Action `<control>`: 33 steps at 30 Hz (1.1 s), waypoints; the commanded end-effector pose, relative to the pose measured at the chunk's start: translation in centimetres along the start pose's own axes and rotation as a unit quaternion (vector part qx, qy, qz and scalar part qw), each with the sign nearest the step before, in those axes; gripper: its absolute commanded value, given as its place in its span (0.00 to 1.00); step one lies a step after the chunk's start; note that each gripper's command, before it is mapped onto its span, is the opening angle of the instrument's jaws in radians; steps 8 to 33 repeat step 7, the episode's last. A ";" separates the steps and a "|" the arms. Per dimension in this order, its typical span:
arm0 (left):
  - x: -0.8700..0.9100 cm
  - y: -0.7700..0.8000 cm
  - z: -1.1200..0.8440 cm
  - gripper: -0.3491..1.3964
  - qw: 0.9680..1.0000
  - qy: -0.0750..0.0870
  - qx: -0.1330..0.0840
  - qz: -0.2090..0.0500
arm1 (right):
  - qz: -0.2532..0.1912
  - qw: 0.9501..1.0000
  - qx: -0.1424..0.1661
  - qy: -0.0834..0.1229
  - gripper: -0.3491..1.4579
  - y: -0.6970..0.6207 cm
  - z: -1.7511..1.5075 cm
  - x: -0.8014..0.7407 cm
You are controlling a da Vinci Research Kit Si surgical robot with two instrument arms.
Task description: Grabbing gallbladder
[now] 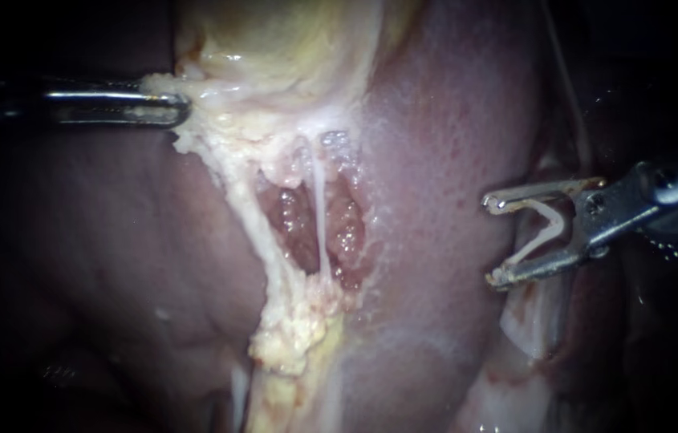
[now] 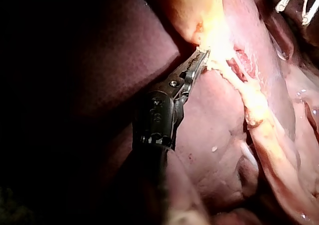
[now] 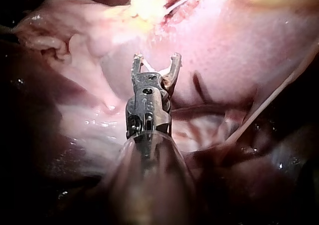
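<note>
Endoscope view: left instrument [image 1: 172, 109] is clamping its jaws on the pale fringe of the gallbladder [image 1: 274, 40] up top, seemingly to tension it off the liver [image 1: 451, 120]. Right instrument [image 1: 493, 240] is hovering well apart (jaws spread, both gripping a white clip [image 1: 546, 231]), probably leaving room.

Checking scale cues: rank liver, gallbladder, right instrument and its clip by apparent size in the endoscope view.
1. liver, filling most of the view.
2. gallbladder, though cut off at the edge.
3. right instrument, likely nearer the camera, so this rank is unsure.
4. clip, clearly smallest.
</note>
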 end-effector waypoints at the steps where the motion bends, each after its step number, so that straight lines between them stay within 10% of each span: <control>1: -0.01 0.01 0.03 0.00 1.000 0.001 0.001 0.000 | 0.000 1.000 0.000 0.000 0.47 0.00 0.00 0.00; 33: -0.03 0.02 0.06 0.00 1.000 0.001 0.003 0.000 | 0.000 1.000 0.000 0.000 0.47 0.00 0.00 0.00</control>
